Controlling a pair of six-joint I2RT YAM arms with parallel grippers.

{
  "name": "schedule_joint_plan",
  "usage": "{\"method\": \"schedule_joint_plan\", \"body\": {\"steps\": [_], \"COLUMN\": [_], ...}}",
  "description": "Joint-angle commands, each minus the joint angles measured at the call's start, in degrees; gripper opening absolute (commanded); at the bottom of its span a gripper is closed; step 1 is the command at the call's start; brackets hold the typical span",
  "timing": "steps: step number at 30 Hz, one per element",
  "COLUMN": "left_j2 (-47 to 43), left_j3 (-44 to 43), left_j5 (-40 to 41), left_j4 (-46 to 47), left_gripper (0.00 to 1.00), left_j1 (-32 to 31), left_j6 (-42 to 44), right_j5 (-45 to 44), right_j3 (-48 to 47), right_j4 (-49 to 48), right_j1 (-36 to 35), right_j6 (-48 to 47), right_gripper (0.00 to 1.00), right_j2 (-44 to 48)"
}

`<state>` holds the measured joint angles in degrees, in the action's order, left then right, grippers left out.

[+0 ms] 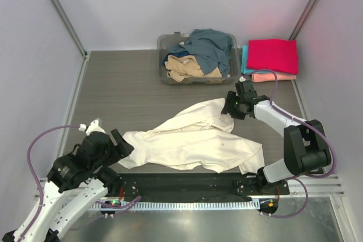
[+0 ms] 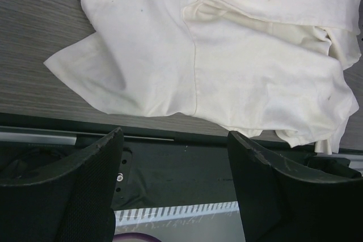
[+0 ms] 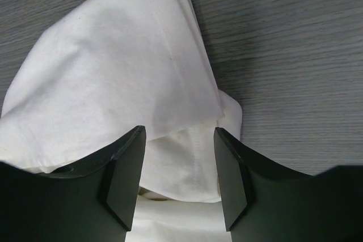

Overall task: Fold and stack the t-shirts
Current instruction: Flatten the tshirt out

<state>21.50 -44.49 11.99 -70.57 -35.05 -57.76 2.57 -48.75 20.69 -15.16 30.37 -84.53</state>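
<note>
A large cream t-shirt [image 1: 195, 140] lies crumpled across the middle of the table; it also shows in the left wrist view [image 2: 227, 60] and the right wrist view [image 3: 113, 66]. My left gripper [image 1: 120, 143] is open and empty at the shirt's near-left sleeve, above the table's front rail [image 2: 173, 145]. My right gripper [image 1: 229, 107] is open just above the shirt's far-right corner, its jaws astride a fold of cloth [image 3: 178, 157]. A stack of folded shirts, magenta-red [image 1: 272, 55] on teal and salmon-pink [image 1: 274, 76], sits at the back right.
A clear plastic bin [image 1: 170, 77] at the back centre holds slate-blue [image 1: 210, 46] and tan [image 1: 184, 69] shirts. A black rail [image 1: 187, 185] runs along the table's front edge. Grey walls close in on both sides.
</note>
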Motion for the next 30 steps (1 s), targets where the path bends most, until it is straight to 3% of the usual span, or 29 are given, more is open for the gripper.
{"method": "schedule_joint_plan", "body": {"steps": [1,10,18,24,30], "left_j2": [0.04,-0.31,-0.31,-1.02,-1.1], "left_j3": [0.02,0.54,0.81,0.98,0.98], "left_j5": [0.41,-1.97,-4.25,-4.78,-5.57], "left_j4": [0.69,2.18,2.98,3.42,3.68], "left_gripper": [0.75,0.75,0.75,0.75,0.75], "left_j1": [0.94,3.4,5.6,6.13,6.57], "left_j6": [1.94,3.44,5.11,5.46,6.25], "right_j5": [0.42,0.15,-1.6,-0.11,1.99], "right_j3": [-0.64,-6.42,-23.04,-36.04,-42.03], "right_j4": [-2.85,-4.25,-2.32,-1.0,-0.21], "right_j1": [0.04,0.04,3.11,3.29,3.29], "right_j6": [-0.05,-1.71,0.73,5.48,8.65], "right_gripper": [0.57,0.58,0.85,0.86,0.86], "right_j2": [-0.71,-2.13,-10.72,-21.01,-30.6]}}
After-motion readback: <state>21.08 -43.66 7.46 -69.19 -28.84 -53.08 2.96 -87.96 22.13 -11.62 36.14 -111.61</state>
